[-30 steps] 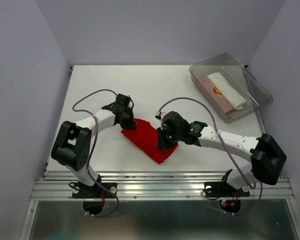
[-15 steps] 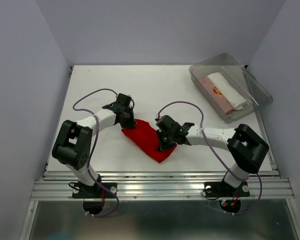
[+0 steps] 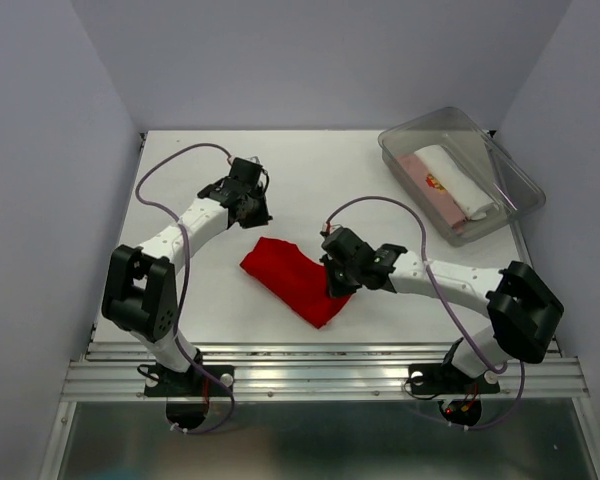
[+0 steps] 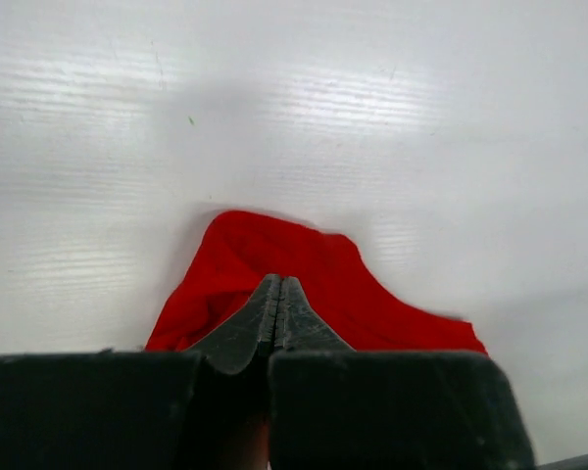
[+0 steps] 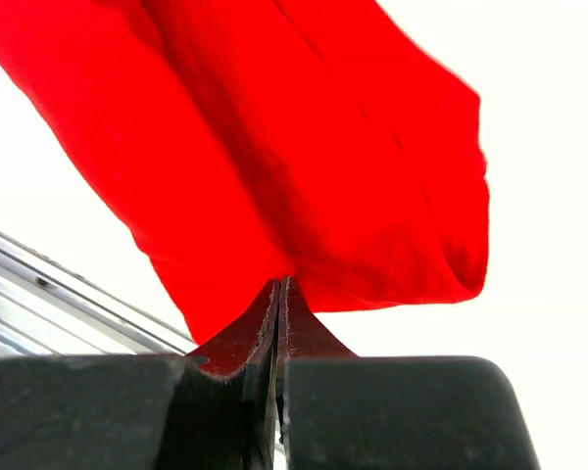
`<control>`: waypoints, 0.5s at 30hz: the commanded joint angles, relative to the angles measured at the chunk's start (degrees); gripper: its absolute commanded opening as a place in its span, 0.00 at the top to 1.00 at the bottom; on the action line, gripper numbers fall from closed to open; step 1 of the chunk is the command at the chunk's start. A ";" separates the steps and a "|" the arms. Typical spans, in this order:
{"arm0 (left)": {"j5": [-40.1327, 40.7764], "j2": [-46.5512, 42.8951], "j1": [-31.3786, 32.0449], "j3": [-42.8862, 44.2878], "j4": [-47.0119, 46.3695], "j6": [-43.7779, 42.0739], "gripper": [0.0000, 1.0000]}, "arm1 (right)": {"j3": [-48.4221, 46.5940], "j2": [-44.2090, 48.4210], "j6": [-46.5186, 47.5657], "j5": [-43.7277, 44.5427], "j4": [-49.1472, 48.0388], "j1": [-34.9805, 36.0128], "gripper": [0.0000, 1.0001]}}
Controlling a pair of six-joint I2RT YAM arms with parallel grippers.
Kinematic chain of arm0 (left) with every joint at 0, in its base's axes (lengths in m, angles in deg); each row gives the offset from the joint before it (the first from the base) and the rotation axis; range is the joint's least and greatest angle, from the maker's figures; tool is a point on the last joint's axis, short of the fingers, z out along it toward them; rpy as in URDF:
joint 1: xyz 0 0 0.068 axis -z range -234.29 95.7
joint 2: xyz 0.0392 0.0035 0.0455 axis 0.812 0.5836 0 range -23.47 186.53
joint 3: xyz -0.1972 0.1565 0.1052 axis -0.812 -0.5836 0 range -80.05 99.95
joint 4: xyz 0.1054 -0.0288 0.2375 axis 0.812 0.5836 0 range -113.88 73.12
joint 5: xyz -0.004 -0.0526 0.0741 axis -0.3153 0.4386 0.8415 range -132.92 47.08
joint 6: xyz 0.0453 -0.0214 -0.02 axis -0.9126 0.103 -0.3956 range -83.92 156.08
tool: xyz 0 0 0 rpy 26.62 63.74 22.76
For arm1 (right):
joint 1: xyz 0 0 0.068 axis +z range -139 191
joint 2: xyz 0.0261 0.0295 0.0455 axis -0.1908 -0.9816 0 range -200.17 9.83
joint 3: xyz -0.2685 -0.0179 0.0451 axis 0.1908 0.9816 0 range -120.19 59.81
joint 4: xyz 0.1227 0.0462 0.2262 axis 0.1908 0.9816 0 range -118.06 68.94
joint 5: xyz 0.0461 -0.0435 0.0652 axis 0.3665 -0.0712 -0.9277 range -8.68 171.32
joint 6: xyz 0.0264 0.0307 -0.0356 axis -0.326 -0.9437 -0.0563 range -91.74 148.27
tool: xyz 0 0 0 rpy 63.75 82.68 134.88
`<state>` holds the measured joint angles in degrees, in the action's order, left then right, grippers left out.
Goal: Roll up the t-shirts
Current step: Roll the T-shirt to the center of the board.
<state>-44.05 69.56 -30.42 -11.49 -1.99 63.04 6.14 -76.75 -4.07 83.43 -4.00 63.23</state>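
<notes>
Right end effector (image 5: pixel 277 286) pinches red t-shirt (image 3: pixel 285 275), edge covered; left end effector (image 4: pixel 277 284) closed, empty.

The table (image 3: pixel 310 180) is overlooked from above and behind, while the red t-shirt (image 3: pixel 292 280), shared by all views, is framed closely by both wrist cameras.

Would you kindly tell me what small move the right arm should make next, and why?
Probably lift the pinched edge slightly and turn it over onto the red t-shirt to start the roll: the right fingers look shut on its edge, the cloth lies unrolled, and the left fingers are shut, clear of it.
</notes>
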 commanded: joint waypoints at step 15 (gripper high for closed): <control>2.44 -16.39 -11.21 4.14 7.73 -2.97 1.00 | -23.05 -10.43 8.33 12.12 6.09 13.60 0.95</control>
<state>-41.71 59.27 -38.59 -5.55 4.07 61.31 -12.74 -83.00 0.78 91.06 0.70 74.26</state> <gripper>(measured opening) 0.058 0.045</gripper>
